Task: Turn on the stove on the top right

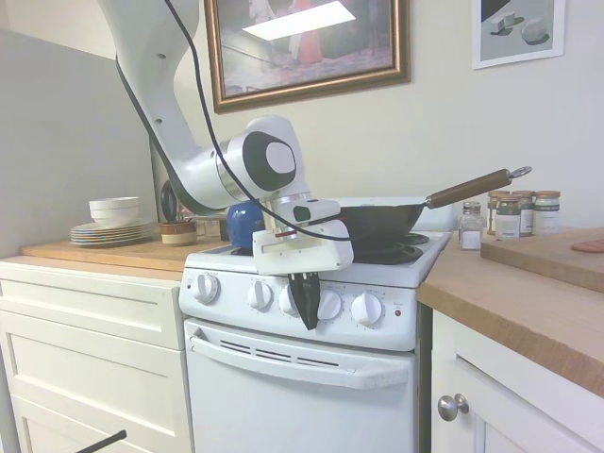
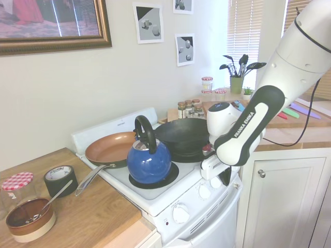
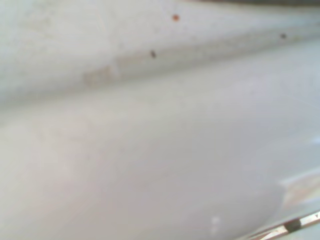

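Observation:
The stove (image 1: 283,396) is a narrow white range with a front row of round white knobs (image 1: 367,309) and a small red light (image 1: 397,312). My gripper (image 1: 309,323) points straight down in front of that knob row. It covers the spot between the third and fourth knobs from the left, and its dark fingers taper together, shut, with nothing seen between them. From the other side, the stove (image 2: 155,199) shows my gripper (image 2: 226,179) mostly hidden under the wrist, at the panel's right end. The wrist view is only a blurred white stove surface (image 3: 150,150).
A black wok (image 1: 377,222) with a wooden handle sits on the right burners. A blue kettle (image 2: 149,160) and a copper pan (image 2: 109,147) are on the others. Wooden counters (image 1: 528,302) flank the range, with spice jars (image 1: 510,215) and stacked plates (image 1: 111,229).

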